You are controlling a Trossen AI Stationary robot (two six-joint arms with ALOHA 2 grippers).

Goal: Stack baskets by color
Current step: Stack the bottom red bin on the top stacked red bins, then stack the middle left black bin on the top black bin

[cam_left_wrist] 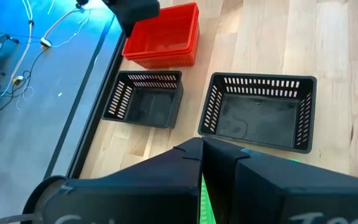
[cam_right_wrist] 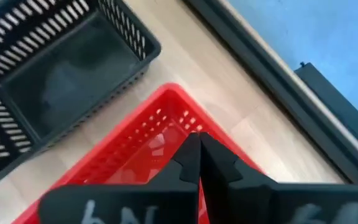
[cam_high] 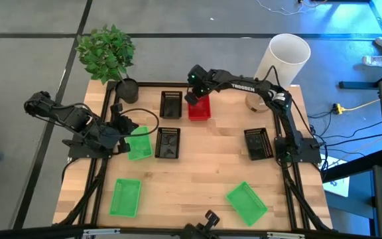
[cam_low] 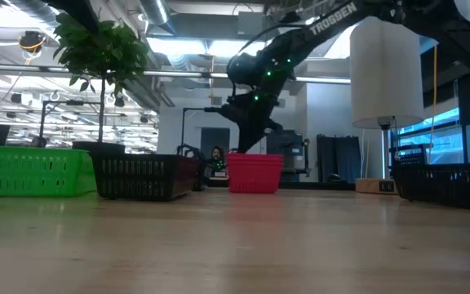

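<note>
A red basket (cam_high: 201,110) stands at the table's far middle; in the left wrist view the red basket (cam_left_wrist: 163,34) shows doubled rims, like nested ones. My right gripper (cam_right_wrist: 199,138) is shut and slants down into its far left end (cam_low: 241,155). My left gripper (cam_high: 123,135) is shut and hangs above the left edge of a green basket (cam_high: 140,143) that rests flat on the table (cam_low: 31,170). Two more green baskets (cam_high: 125,196) (cam_high: 247,202) lie near the front edge. Three black baskets (cam_high: 171,104) (cam_high: 167,143) (cam_high: 258,143) sit apart. My right gripper's shut fingers point slanting down from the far right into the red basket beside its corner (cam_right_wrist: 166,93). The fingers hide their own tips, so I cannot tell whether they touch the basket. The basket sits level on the table.
A potted plant (cam_high: 126,89) stands at the far left corner and a tall white lampshade (cam_high: 285,58) at the far right. Bare wood (cam_high: 204,166) lies in the table's middle between the baskets.
</note>
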